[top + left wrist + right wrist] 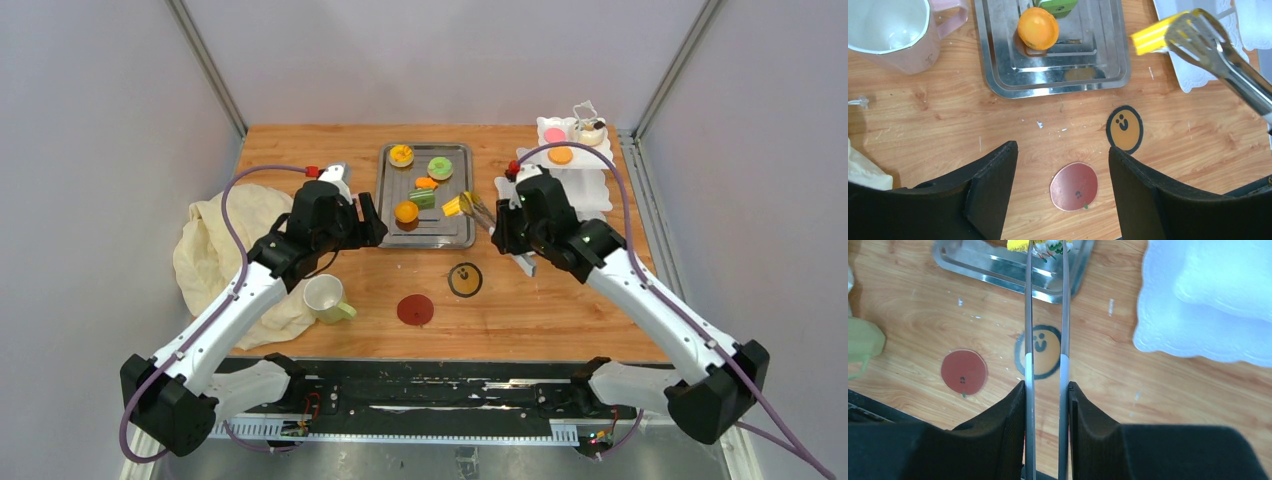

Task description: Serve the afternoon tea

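From above, the tiered stand (pixel 595 190) at far right holds a pink disc (pixel 555 135) among few pieces. A green donut (pixel 440 168) and an orange tart (pixel 401 154) lie in the steel tray (pixel 382 200), and the red coaster (pixel 415 309) and yellow coaster (pixel 464 279) sit bare on the surface (pixel 560 320), so most serving looks left to do. The left wrist view shows the left end effector (pixel 1062 150) released and empty above the red coaster. The right wrist view shows the right end effector (pixel 1047 387) clenched on the tongs (pixel 1028 315), their tips pinching a yellow pastry (pixel 1018 244) at the tray's near right corner.

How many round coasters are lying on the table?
2. The red coaster lies on bare wood in front of the steel tray; the yellow-faced coaster lies right of it, nearer the tray.
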### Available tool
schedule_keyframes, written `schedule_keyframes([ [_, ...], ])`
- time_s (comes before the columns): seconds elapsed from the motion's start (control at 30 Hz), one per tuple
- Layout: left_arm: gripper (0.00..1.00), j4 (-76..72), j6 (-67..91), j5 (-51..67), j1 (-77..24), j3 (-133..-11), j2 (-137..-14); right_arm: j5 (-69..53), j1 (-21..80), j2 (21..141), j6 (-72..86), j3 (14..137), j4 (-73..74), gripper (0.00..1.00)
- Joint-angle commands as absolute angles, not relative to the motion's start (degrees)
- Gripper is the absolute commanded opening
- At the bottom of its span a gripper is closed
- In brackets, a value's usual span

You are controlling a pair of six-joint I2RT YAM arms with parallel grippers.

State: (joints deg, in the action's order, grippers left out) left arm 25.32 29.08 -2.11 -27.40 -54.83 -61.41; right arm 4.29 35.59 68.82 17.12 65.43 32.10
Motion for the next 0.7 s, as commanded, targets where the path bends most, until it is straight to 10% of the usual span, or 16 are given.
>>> schedule_keyframes([
  [0.0, 0.71, 24.1, 28.7, -1.6, -26.9, -55.5, -61.2, 10.6, 34.1, 61.8, 17.3, 64.2, 40.7, 0.01],
  [0.67, 0.71, 25.3, 28.7, 0.3, -26.8, -57.9, -61.1, 16.4, 11.1, 44.5, 17.8, 67.9, 58.0, 0.01],
])
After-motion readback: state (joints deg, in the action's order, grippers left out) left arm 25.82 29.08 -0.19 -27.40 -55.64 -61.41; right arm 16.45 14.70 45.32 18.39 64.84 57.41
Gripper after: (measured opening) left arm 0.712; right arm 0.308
